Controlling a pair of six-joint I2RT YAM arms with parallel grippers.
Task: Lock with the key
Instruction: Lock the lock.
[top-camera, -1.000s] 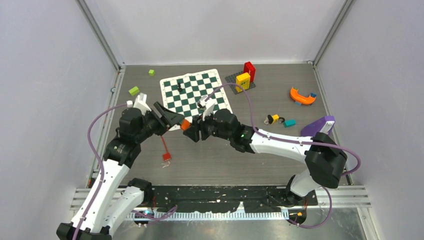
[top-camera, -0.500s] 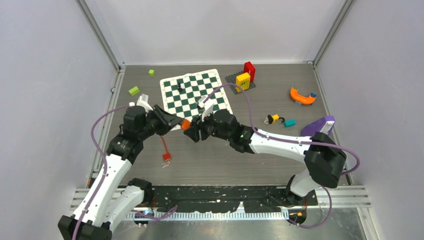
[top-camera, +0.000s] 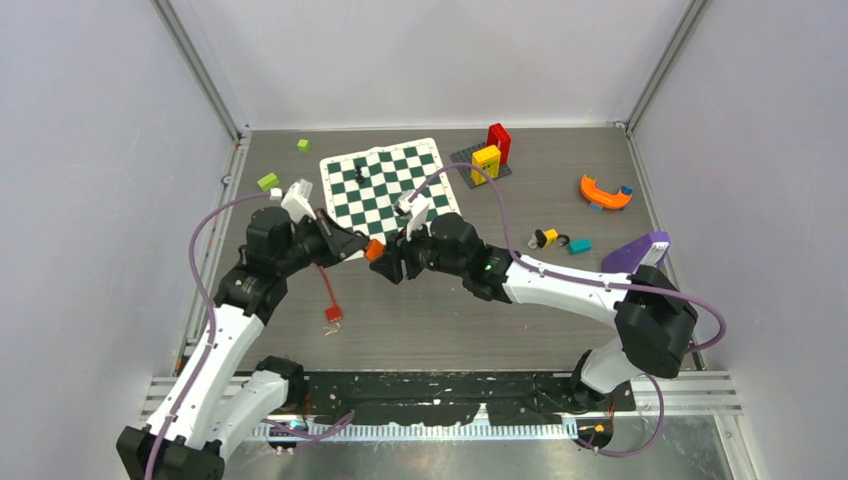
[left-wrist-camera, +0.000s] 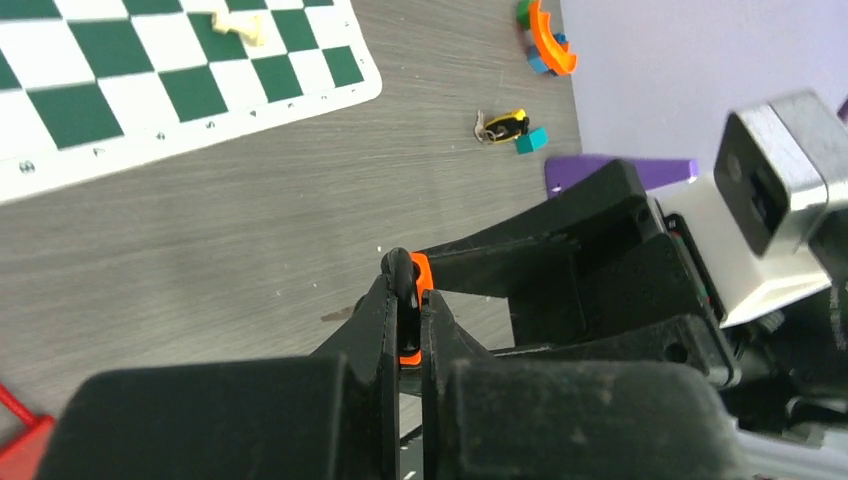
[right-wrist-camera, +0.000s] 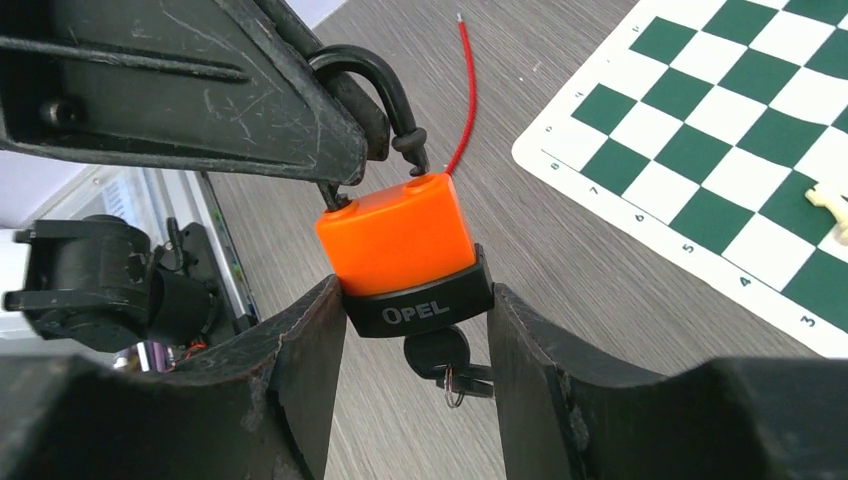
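An orange padlock (right-wrist-camera: 400, 235) with a black base marked OPEL hangs in the air between both arms, seen small from above as the padlock (top-camera: 373, 250). My right gripper (right-wrist-camera: 412, 290) holds the black base, one finger on each side. A black key (right-wrist-camera: 435, 352) sticks out of the lock's underside, with a ring and a second key hanging from it. My left gripper (left-wrist-camera: 408, 300) is shut on the black shackle (right-wrist-camera: 365, 75), which stands raised out of the body on one side. From above, the left gripper (top-camera: 356, 247) and right gripper (top-camera: 390, 262) meet at the lock.
A green-and-white chessboard mat (top-camera: 390, 180) lies just behind the grippers. A red cable with a tag (top-camera: 330, 300) lies below the left gripper. Red and yellow bricks (top-camera: 490, 153), an orange curved piece (top-camera: 604, 193), small keys (top-camera: 545, 238) and green blocks (top-camera: 268, 181) are scattered.
My left gripper has gone from open to shut, closing on the shackle, and its arm has shifted slightly right. The right gripper still holds the lock in place.
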